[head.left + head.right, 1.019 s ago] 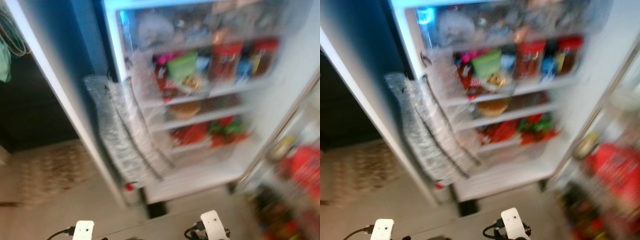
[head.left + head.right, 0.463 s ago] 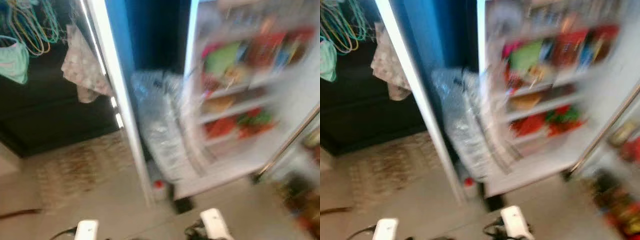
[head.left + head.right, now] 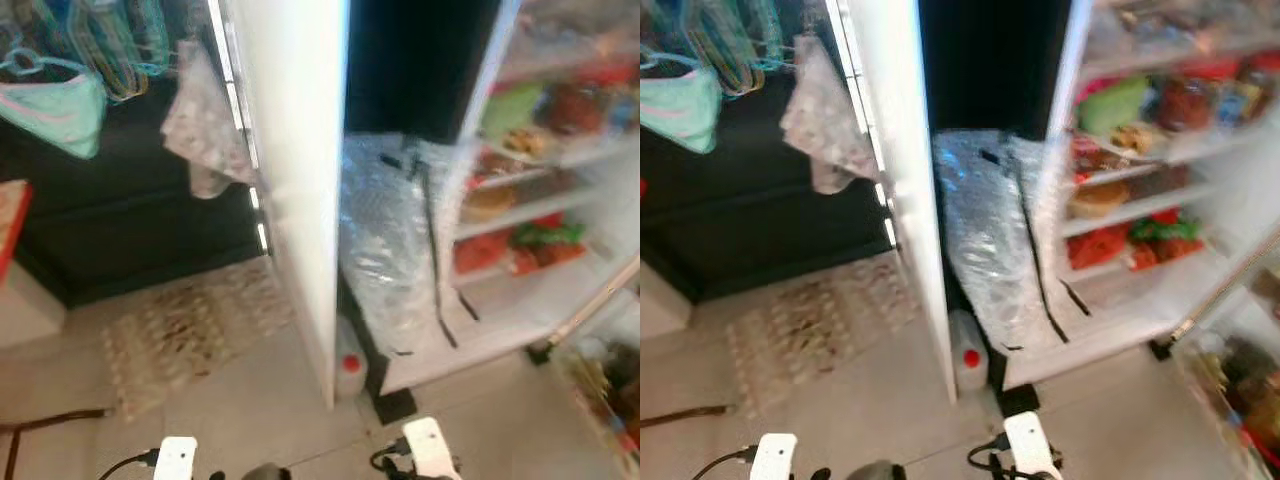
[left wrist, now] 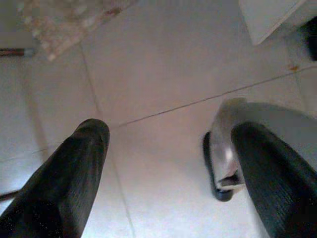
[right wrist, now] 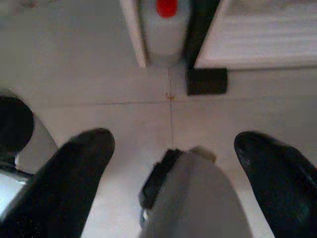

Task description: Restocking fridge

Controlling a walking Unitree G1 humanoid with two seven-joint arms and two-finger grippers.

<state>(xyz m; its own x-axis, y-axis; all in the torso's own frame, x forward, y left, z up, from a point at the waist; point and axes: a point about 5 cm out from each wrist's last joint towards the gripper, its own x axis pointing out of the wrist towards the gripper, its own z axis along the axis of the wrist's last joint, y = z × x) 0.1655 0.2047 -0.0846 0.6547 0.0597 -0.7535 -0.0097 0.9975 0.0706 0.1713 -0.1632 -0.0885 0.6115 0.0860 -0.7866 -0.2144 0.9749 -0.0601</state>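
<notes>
The open fridge [image 3: 1200,290] stands at the right, its shelves holding a green bag [image 3: 1115,103], jars [image 3: 1185,100] and red packs [image 3: 1100,245]. Its door [image 3: 1240,390], at the far right, carries more goods. A sheet of bubble wrap [image 3: 985,240] leans between the fridge and a tall white panel [image 3: 905,180]. A white jug with a red cap [image 3: 968,362] sits on the floor below it, and the jug [image 5: 166,20] is also in the right wrist view. My left gripper [image 4: 168,163] and right gripper [image 5: 171,163] hang open over the tiled floor, holding nothing.
A patterned rug [image 3: 190,330] lies on the floor to the left, before a dark cabinet [image 3: 130,230]. Hangers and cloths [image 3: 60,100] hang above it. A thin stick [image 3: 50,418] lies at the lower left. A black block [image 5: 207,82] sits under the fridge's corner.
The camera has swung left: the fridge now sits further right in the picture, while the white panel, rug and hanging cloths have come more fully into view. The picture is less blurred.
</notes>
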